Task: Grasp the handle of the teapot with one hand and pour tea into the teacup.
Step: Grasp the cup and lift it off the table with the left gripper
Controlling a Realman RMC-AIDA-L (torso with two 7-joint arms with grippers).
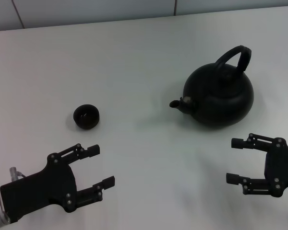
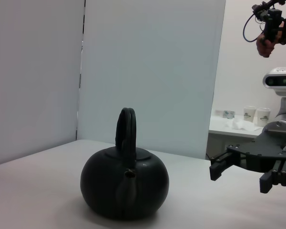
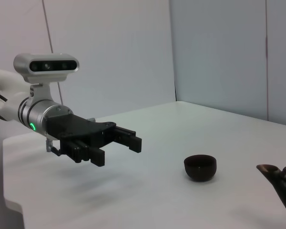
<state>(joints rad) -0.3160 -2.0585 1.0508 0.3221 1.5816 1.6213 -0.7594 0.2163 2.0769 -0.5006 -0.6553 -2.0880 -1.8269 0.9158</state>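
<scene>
With both grippers hanging wide-jawed and empty, the right gripper waits at the teapot's five o'clock, seemingly for its handle, the left gripper at the teacup's six o'clock.

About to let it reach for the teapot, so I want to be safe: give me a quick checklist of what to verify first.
1. Teapot upright on the table: ok.
2. Handle free, nothing around it: ok.
3. Right claw open, near the teapot, not touching: ok.
4. Teacup upright, apart from the teapot: ok.
5. Spout pointing toward the teacup's side: ok.
6. Left claw open, clear of the teacup: ok.
</scene>
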